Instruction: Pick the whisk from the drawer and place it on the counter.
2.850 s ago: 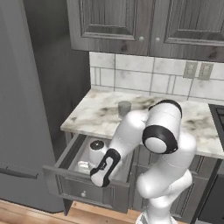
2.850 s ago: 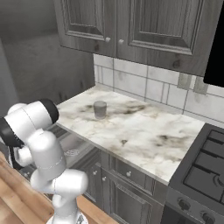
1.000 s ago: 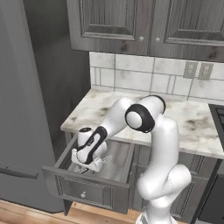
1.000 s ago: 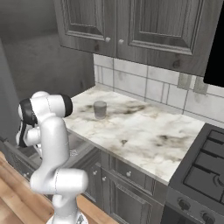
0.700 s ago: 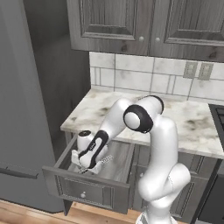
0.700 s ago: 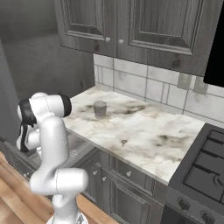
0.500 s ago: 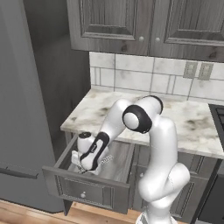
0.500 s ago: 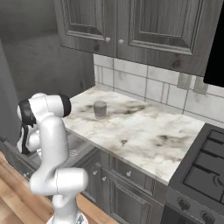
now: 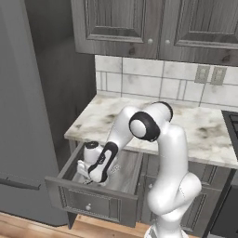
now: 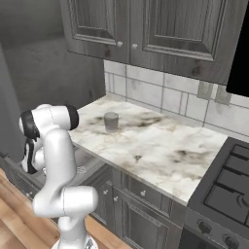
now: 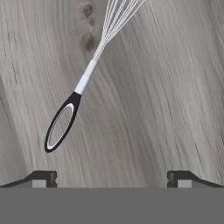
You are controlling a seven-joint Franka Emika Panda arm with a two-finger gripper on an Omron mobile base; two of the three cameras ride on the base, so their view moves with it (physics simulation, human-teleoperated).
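Reaching into the open drawer point(image 9: 122, 175), gripper point(image 11: 111, 178) spread wide and gripping nothing. Whisk point(image 11: 87, 75) lying flat at eleven o'clock of the fingertips, probably needing a shift over before closing.

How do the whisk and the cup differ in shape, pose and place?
The whisk is long and thin; the cup is short and round. The whisk lies flat; the cup stands upright. The whisk is in the drawer; the cup is on the counter.
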